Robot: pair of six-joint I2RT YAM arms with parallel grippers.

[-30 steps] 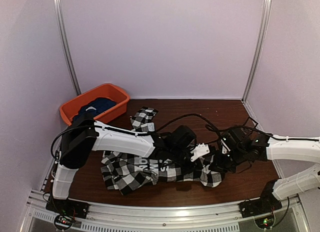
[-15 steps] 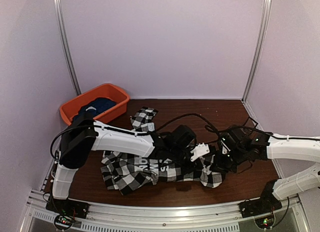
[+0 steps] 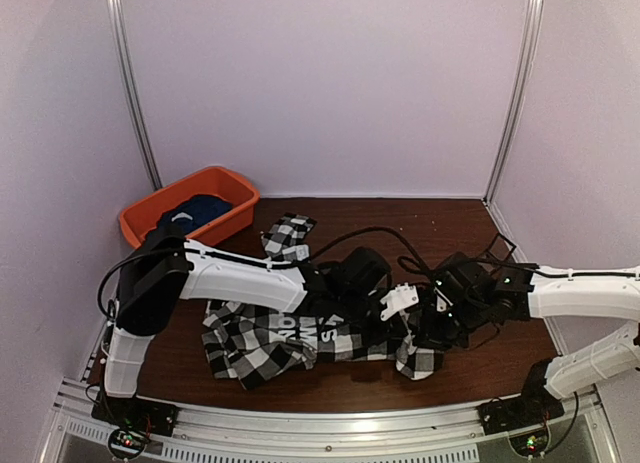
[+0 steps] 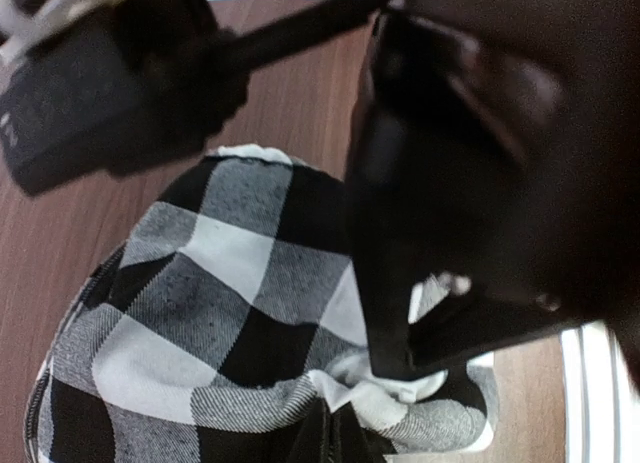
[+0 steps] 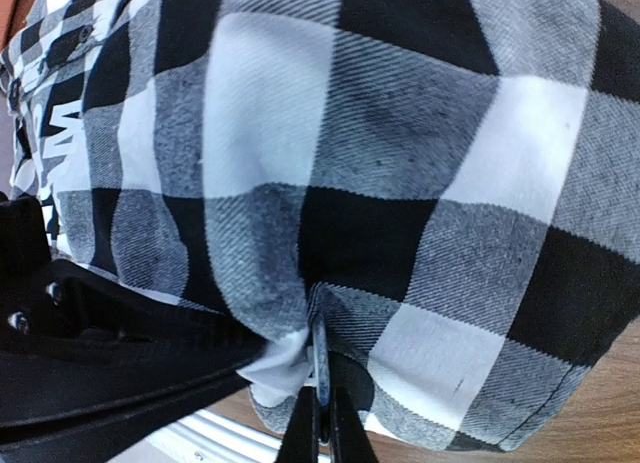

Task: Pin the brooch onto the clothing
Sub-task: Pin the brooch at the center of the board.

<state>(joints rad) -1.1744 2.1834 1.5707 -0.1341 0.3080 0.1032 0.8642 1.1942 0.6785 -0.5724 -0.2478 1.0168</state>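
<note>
The black-and-white checked shirt [image 3: 250, 345], with white lettering on a black panel [image 3: 300, 333], lies crumpled on the brown table. My left gripper [image 3: 403, 325] is shut on a fold at the shirt's right end; in the left wrist view [image 4: 335, 438] its fingers pinch bunched cloth [image 4: 220, 283]. My right gripper [image 3: 430, 331] is right beside it, shut on the brooch [image 5: 319, 363], a thin blue-grey piece seen edge-on and pressed into a fold of the shirt [image 5: 400, 133]. The right gripper's black body [image 4: 450, 183] fills the left wrist view's right side.
An orange bin [image 3: 237, 215] at the back left holds a dark navy garment [image 3: 195, 211]. A black cable [image 3: 370, 233] loops over the table behind the grippers. Metal frame posts stand at the back corners, and a metal rail [image 3: 330, 428] runs along the near edge.
My right gripper has moved a little left toward the left gripper, and the shirt's right end has bunched leftward with it. The left arm has barely moved.
</note>
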